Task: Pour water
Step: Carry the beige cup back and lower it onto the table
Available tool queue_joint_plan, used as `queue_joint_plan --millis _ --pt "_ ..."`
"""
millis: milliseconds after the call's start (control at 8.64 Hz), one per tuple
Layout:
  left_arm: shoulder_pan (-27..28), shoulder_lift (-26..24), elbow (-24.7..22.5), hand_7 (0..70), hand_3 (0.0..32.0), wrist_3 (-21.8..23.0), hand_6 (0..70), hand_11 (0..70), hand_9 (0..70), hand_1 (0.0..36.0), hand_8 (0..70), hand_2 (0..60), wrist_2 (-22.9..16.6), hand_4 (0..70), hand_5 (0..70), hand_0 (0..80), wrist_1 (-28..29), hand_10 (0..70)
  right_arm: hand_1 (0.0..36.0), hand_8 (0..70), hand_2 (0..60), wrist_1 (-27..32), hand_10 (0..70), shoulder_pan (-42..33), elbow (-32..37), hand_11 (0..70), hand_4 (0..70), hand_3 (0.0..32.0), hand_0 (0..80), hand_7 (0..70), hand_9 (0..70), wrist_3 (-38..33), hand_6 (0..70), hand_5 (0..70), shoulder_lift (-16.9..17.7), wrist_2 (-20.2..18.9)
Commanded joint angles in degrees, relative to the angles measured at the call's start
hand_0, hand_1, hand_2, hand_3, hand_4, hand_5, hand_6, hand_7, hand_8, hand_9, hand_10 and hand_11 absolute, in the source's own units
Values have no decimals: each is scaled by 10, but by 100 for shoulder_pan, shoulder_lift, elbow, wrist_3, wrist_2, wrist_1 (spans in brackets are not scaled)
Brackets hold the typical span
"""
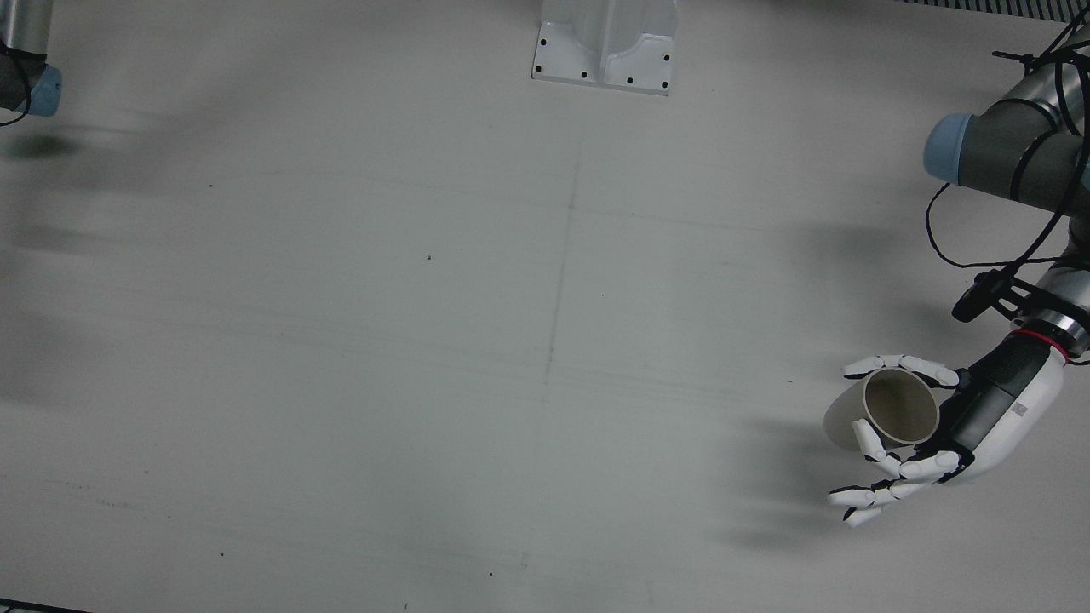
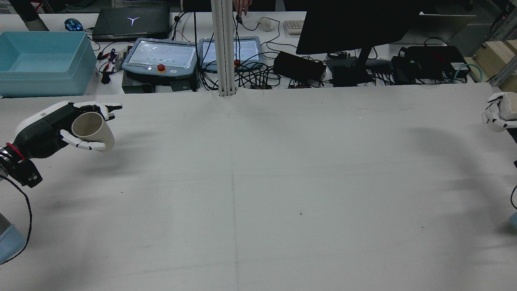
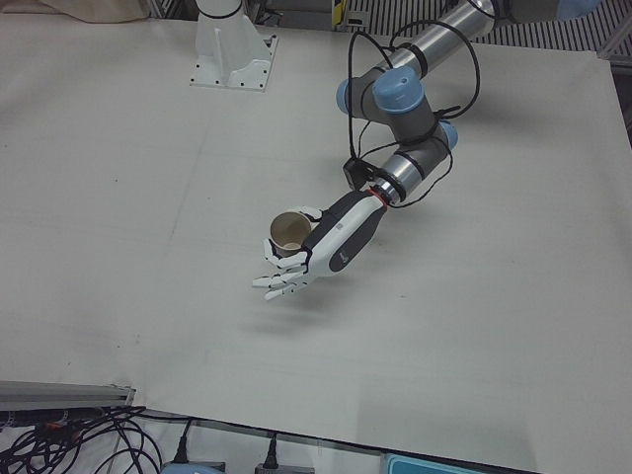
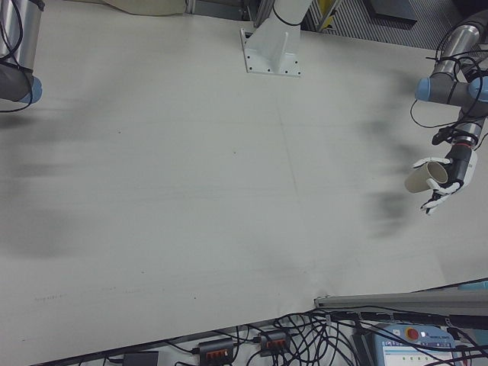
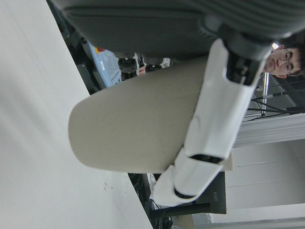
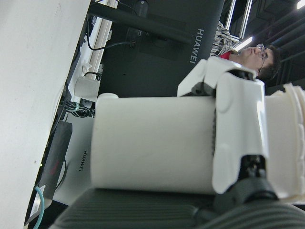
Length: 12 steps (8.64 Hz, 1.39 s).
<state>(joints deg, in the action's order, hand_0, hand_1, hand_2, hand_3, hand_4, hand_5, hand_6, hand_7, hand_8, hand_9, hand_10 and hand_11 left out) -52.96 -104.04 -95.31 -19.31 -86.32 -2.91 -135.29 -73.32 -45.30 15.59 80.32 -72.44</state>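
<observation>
My left hand point(image 2: 42, 129) is shut on a beige cup point(image 2: 95, 131), held off the table at its left side in the rear view. The cup point(image 1: 890, 409) is tilted, its open mouth shows, and I see nothing inside. The same hand point(image 3: 334, 245) and cup point(image 3: 288, 234) show in the left-front view, and again at the right edge of the right-front view, hand point(image 4: 451, 177) and cup point(image 4: 422, 177). My right hand point(image 2: 497, 114) sits at the rear view's far right edge, shut on a white cup point(image 6: 152, 143), with one finger point(image 6: 238, 138) across its wall.
A white pedestal base point(image 1: 605, 51) stands at the table's robot side. Beyond the far edge are a blue bin point(image 2: 40, 60), two teach pendants point(image 2: 159, 56), a monitor point(image 2: 355, 24) and cables. A person shows in the background of both hand views.
</observation>
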Motion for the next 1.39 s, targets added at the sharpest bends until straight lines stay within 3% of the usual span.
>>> queue_joint_plan --millis 0,231,463,1042,1157,1273 --pt "-47 165 897 159 0 -38 194 165 75 360 127 600 18 424 700 800 885 85 313 700 600 3 582 55 -40 700 407 0 622 700 700 -3 700 319 -16 46" --pt "-65 165 1451 160 0 -38 197 164 75 360 130 600 27 430 700 800 1273 84 312 700 600 3 557 72 -128 700 399 0 624 700 700 -55 700 314 -8 37" --pt "-109 200 1716 159 0 -47 199 165 73 360 129 600 27 431 700 800 1511 85 317 700 600 -6 529 72 -198 700 406 0 632 700 700 -56 700 310 -8 46" --pt "-100 244 1928 158 0 -284 202 162 74 360 131 600 18 427 700 800 1679 83 321 700 600 -6 503 99 -199 700 428 0 643 700 700 -47 700 309 -8 46" --pt "-83 244 1972 160 0 -310 203 161 74 360 132 544 18 423 700 800 1688 82 322 700 600 -6 501 99 -199 700 426 0 643 700 700 -38 700 308 -16 54" --pt "-83 244 2094 161 0 -337 204 160 74 360 131 394 27 415 700 800 1801 81 320 700 600 -6 501 108 -199 700 425 0 643 700 700 -38 700 308 -17 54"
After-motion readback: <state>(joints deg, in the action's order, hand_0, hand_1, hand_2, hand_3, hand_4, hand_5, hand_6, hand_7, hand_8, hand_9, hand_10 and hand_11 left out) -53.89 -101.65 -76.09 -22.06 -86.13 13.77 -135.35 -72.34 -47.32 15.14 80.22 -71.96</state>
